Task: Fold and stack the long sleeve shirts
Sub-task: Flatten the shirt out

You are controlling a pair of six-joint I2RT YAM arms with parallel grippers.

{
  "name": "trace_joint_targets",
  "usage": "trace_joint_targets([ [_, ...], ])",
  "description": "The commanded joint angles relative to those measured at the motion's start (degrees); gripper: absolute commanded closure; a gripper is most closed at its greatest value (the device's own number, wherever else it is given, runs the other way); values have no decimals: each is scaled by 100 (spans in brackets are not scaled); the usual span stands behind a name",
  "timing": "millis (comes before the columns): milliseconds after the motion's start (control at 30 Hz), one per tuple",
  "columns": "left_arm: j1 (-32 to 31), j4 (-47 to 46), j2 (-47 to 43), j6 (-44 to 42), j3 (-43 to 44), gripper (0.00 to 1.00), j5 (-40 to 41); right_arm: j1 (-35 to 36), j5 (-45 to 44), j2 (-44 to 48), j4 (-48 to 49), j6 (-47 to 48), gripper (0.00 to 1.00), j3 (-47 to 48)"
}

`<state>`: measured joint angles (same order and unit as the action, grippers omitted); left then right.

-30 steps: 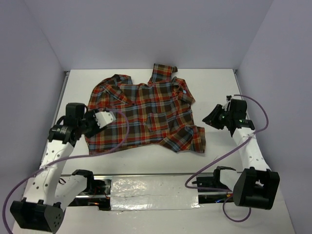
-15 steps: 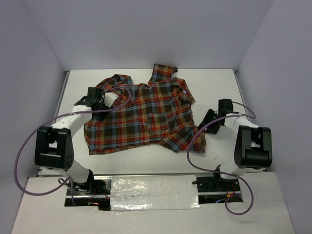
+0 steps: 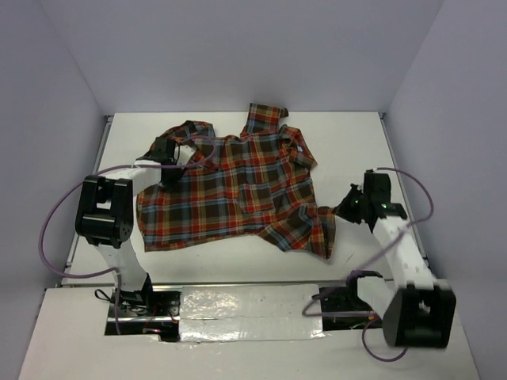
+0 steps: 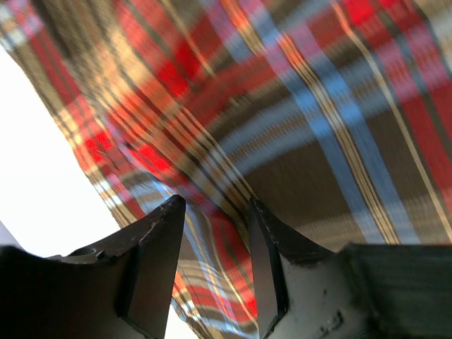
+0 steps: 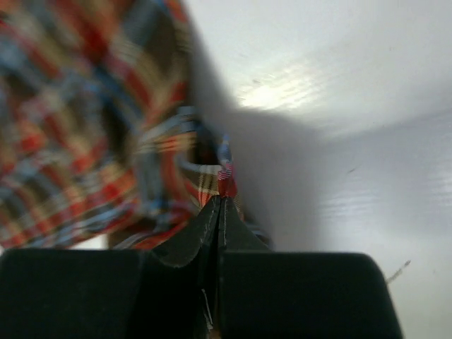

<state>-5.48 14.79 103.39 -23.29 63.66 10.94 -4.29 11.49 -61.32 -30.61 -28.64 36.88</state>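
On the left I am reaching my left arm (image 3: 103,214) out over the white desk (image 3: 356,134), its purple cable (image 3: 47,237) looping beside it. The left tool (image 3: 173,162) is sitting at the far left edge of the plaid flannel shirt (image 3: 238,182), near the shoulder. In the left wrist view, the left tool (image 4: 215,208) is showing its two jaws standing apart, so I am reading it as open. The plaid flannel shirt (image 4: 318,106) is filling the gap between them and most of the view, with a strip of bare desk (image 4: 42,176) beside it. I cannot tell whether the fingertips are touching the cloth.

The shirt is lying rumpled but mostly spread in the middle of the desk. Its front is facing up and the chest pocket (image 3: 255,195) is showing near the centre. Its checks are running red-orange, dark brown and light blue.

On the right I am holding the right arm (image 3: 400,253) low, with the right tool (image 3: 342,207) at the shirt's near right corner, where the hem is bunching toward it. In the right wrist view, the right tool (image 5: 221,201) has its jaws pressed together. A small bit of the hem is pinched right at their tips, so it is closed on the cloth. The rest of the plaid flannel shirt (image 5: 70,127) is blurring off to one side, and bare desk (image 5: 339,106) is lying on the other.
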Motion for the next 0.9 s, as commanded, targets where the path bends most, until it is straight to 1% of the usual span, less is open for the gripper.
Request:
trace_joint_targets([
  [0,46,-274,206,316,331,47,347,-28,-226,1574,-1051,-342,100,117],
  [100,99,-318,243,395,314,48,383,-36,116,2148,-1797,-458,100,152],
  [167,99,-345,190,325,279,48,374,-36,449,2247,-2105,-432,100,275],
  [200,99,-380,164,229,253,48,374,-36,486,2352,-2455,-388,100,510],
  [267,91,-424,120,158,261,48,426,-36,408,2641,-2834,-370,100,793],
  [433,99,-301,155,175,472,48,418,-36,3,3196,-3959,-475,100,1900],
  [533,99,-266,102,184,533,48,339,-36,326,3100,-4268,-231,100,1964],
  [600,99,-196,58,132,638,47,321,-36,704,3020,-4348,-168,100,1701],
  [633,99,-161,32,105,665,47,321,-36,1132,3064,-4261,-168,100,1586],
  [733,99,-29,-257,18,727,47,321,-28,1540,3267,-3945,-300,100,1322],
  [800,99,103,-416,17,744,47,208,-36,1576,2926,-3647,-151,100,1339],
  [833,108,269,-564,104,840,46,181,-36,1602,2515,-3541,59,100,1452],
  [867,134,375,-636,166,919,46,154,-36,1585,2337,-3470,139,98,1497],
])
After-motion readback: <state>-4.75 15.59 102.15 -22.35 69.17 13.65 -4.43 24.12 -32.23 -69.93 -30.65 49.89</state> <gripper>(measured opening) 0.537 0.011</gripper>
